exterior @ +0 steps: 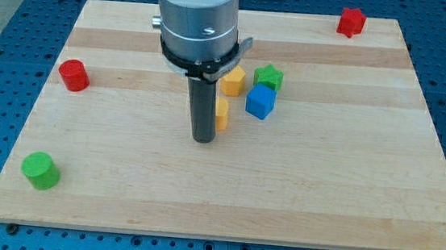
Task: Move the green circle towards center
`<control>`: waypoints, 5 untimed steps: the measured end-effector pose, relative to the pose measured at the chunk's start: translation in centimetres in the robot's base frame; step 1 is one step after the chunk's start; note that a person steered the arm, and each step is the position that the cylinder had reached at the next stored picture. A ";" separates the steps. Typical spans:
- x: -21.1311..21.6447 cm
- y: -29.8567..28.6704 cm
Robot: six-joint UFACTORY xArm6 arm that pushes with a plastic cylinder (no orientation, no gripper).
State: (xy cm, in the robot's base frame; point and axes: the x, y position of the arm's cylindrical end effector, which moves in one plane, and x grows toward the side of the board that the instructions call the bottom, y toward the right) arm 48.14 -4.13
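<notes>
Tip [203, 139] — far from green circle [41, 171]

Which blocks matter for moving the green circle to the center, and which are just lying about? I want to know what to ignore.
Belongs to the job:
green circle, near the board's bottom left corner
my tip, near the middle, far from it

Just lying about:
red circle
red star
green star
blue cube
two yellow blocks

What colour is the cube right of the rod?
Blue: the cube shows plainly in the camera view, below the green star.
</notes>
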 end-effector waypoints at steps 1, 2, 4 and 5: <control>-1.1 1.4; -2.0 1.5; -2.7 1.5; 0.6 0.6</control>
State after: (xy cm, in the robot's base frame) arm 48.79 -3.49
